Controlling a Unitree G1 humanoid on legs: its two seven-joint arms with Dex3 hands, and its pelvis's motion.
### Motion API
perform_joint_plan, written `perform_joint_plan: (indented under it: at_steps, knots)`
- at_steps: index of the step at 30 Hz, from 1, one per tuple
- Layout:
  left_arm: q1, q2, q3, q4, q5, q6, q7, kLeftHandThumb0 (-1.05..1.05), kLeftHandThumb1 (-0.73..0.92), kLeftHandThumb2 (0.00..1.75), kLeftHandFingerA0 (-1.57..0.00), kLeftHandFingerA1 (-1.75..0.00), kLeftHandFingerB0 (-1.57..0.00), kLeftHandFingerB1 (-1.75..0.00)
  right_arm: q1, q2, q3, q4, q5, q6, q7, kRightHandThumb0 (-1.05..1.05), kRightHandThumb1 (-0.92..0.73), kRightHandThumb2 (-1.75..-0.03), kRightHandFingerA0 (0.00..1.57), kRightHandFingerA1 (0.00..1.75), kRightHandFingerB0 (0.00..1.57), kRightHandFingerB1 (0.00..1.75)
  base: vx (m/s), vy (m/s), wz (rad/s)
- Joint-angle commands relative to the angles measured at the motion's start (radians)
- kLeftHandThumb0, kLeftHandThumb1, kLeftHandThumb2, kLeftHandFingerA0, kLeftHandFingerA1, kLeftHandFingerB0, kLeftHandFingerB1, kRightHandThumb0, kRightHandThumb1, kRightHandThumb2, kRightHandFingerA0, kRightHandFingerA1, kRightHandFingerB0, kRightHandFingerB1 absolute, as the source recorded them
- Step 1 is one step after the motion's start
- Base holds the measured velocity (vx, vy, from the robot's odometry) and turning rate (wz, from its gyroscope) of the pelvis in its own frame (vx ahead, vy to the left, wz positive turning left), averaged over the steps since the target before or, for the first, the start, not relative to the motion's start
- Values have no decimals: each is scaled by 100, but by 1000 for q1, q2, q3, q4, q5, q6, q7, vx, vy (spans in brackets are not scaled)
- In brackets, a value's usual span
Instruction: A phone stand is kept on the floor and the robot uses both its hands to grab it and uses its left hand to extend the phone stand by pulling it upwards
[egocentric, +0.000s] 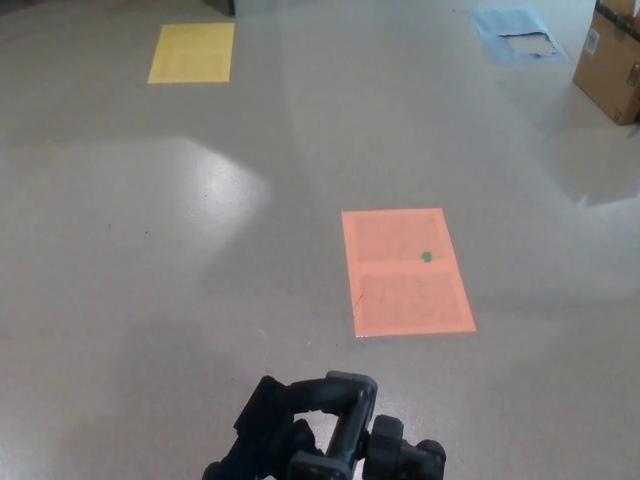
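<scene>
The robot's black hand parts (320, 435) bunch together at the bottom edge, and I can't tell what belongs to which hand or how the fingers sit. No phone stand shows. If it's down there, a loose hold could tip it.

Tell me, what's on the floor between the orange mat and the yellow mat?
Nothing: in the head view, only bare grey floor with a bright patch of glare stretches from the orange mat to the yellow mat.
</scene>
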Motion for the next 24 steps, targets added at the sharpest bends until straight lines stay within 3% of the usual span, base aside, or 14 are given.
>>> perform_joint_plan:
  at_steps: [1,2,3,6,7,13,15,20,21,24]
  knots:
    - [0,-45,-59,-10,50,70,12,-20,64,65,-94,-175,-71,-175,6,3,-1,8,17,-43,-11,-30,-82,-79,119,175,95,175,0,0,0]
    - [-4,-45,-60,-16,55,73,11,-20,64,65,-94,-175,-71,-175,6,2,0,11,15,-48,-16,-30,-82,-79,119,175,95,175,0,0,0]
    - [-6,-52,-70,-48,53,102,0,-20,63,65,-96,-175,-73,-175,11,6,0,9,13,-40,-24,-31,-89,-68,107,175,82,175,0,0,0]
    - [-6,-51,-72,-54,53,110,0,-20,63,65,-96,-175,-73,-175,11,6,1,9,13,-39,-27,-31,-89,-68,107,175,82,175,0,0,0]
    - [-54,-62,-86,-137,93,138,-24,-21,65,63,-95,-175,-69,-175,7,0,-1,34,11,-74,-44,-26,-84,-78,119,175,91,175,0,0,0]
    - [-167,-91,-135,-306,101,262,-102,-20,64,60,-93,-175,-67,-175,4,-4,2,37,-2,-51,-58,-25,-84,-79,118,175,96,175,0,0,0]
    - [-259,-186,-222,-427,128,415,-156,-21,60,60,-95,-175,-71,-175,1,1,5,44,0,-61,-62,-21,-85,-80,121,175,99,175,0,0,0]
    - [-381,-254,-275,-490,177,522,-207,-23,57,62,-96,-175,-76,-175,4,3,13,41,-19,-35,-78,-22,-84,-80,122,175,100,175,0,0,0]
    - [-401,-264,-284,-502,169,544,-215,-22,56,63,-95,-175,-76,-175,6,3,16,43,-25,-32,-83,-20,-88,-69,110,175,85,175,0,0,0]
    - [-427,-255,-290,-517,160,580,-209,-22,56,63,-95,-175,-76,-175,5,1,21,44,-24,-31,-89,-20,-88,-69,110,175,85,175,0,0,0]
